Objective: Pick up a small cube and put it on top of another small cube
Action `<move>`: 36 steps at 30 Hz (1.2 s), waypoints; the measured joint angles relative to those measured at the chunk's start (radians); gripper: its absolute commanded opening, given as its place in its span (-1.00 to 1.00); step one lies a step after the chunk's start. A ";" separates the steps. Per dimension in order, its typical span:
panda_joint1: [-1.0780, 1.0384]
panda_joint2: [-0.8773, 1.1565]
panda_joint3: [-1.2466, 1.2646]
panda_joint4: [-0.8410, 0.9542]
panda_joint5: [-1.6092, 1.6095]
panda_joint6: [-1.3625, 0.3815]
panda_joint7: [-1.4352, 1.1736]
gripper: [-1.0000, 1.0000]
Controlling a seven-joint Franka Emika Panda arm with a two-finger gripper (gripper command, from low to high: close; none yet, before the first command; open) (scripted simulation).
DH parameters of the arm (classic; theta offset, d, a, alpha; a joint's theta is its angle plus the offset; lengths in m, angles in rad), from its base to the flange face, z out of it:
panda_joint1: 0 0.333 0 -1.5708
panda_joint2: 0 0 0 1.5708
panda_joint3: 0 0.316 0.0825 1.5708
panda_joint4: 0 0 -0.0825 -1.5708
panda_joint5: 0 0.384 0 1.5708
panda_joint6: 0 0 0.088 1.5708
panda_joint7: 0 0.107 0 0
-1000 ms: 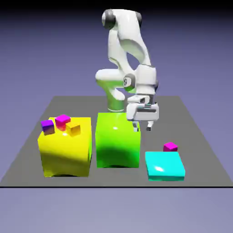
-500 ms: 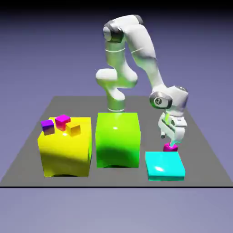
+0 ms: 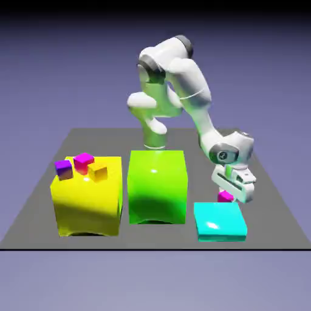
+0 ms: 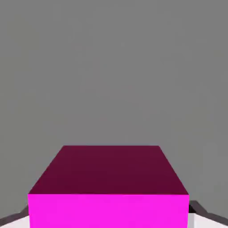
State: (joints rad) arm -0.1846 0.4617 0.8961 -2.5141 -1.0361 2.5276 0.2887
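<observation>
Gripper point(image 4: 109, 219) closed to cube width, gripping magenta cube point(image 4: 109, 169) both sides; I should lift straight (no twist), clearing cyan slab point(image 3: 220, 220) before travelling.

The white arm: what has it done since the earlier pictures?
It swung toward the exterior view's right and down, bringing its tool from beside the green block to the lone magenta cube behind the cyan slab. The tool's fingers have closed in on that cube's sides. The blocks, the slab and the three tiny cubes on the yellow block stayed put.
</observation>
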 measured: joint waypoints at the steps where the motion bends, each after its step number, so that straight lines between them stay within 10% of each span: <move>1: -0.024 -0.029 0.034 -0.010 0.043 -0.003 -0.029 -1.00; 36: -0.083 -0.375 -0.947 0.479 0.842 -0.551 0.513 -1.00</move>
State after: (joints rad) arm -0.2673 0.0870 -0.0507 -2.0356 -0.1944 1.9766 0.8021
